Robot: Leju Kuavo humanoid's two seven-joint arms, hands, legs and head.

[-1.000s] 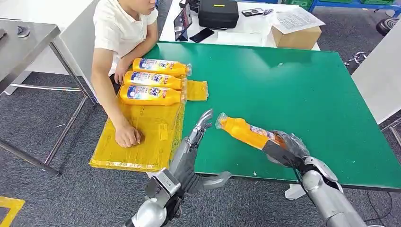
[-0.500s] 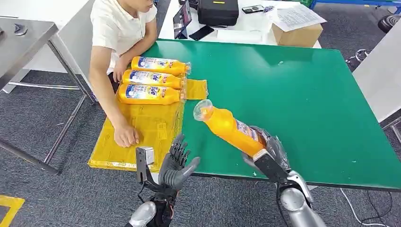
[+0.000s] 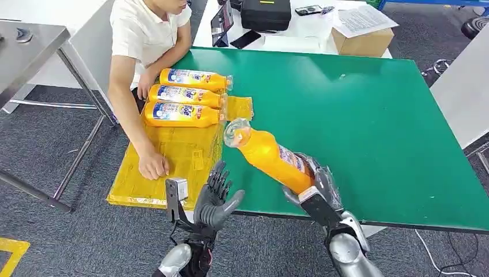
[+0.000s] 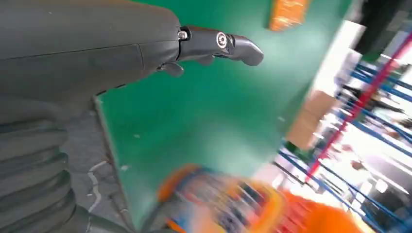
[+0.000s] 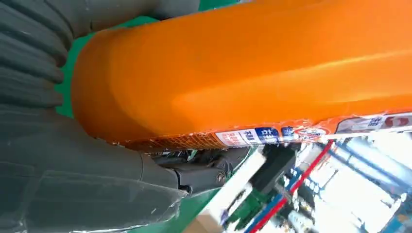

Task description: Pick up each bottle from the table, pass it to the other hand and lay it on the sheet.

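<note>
Right robot hand (image 3: 314,187) clamped on bottle (image 3: 268,154) base, neck tilted to 10 o'clock above the surface (image 3: 369,104). Left robot hand (image 3: 214,199) spread, empty. Handover: grasp mid-body before I release right.

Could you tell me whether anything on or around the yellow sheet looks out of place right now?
A person's hand rests on the yellow sheet, in the bare part below the three laid bottles, where the next one would likely go. The right hand holds the orange bottle tilted; nothing looks spilled or damaged.
</note>
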